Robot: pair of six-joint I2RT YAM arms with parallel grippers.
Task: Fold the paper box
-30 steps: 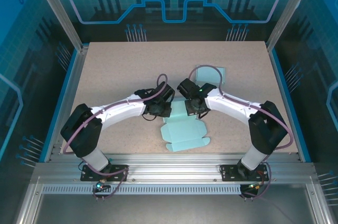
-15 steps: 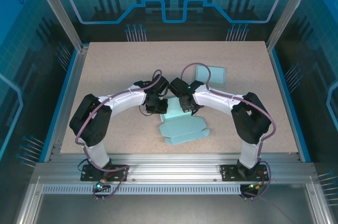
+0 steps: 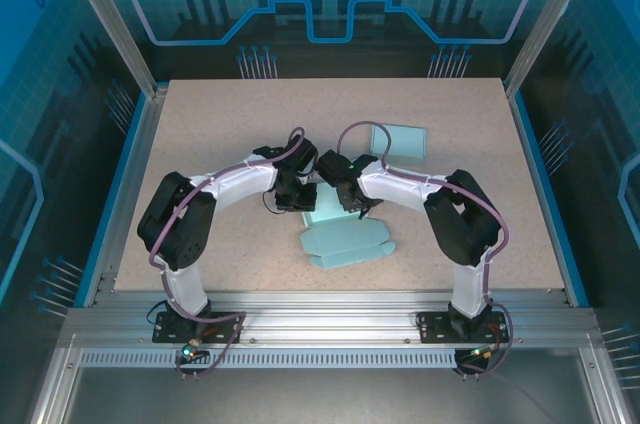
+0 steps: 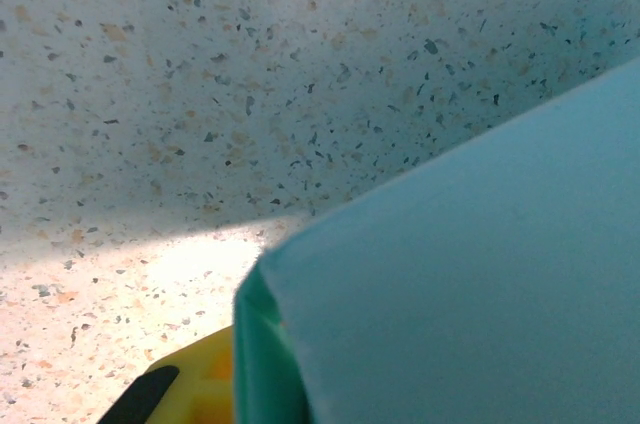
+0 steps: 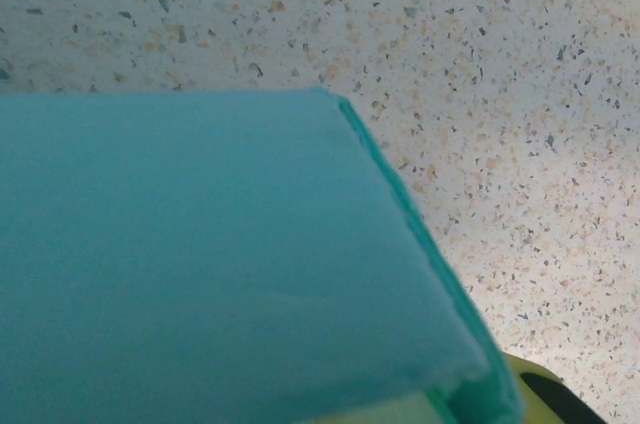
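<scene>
**Both arms have drawn in, and the box's far panel is coming down**

Near the front edge of the table [image 3: 210, 134], the paper box [image 3: 350, 246] looks shorter than a second ago, so we judge the first fold begun. Our left gripper [image 3: 303, 201] is clenched on the raised panel. The right gripper [image 3: 348, 202] sits at the panel's other side, and we cannot tell whether it grips. Farther back lies a second teal sheet [image 3: 402, 141].
</scene>
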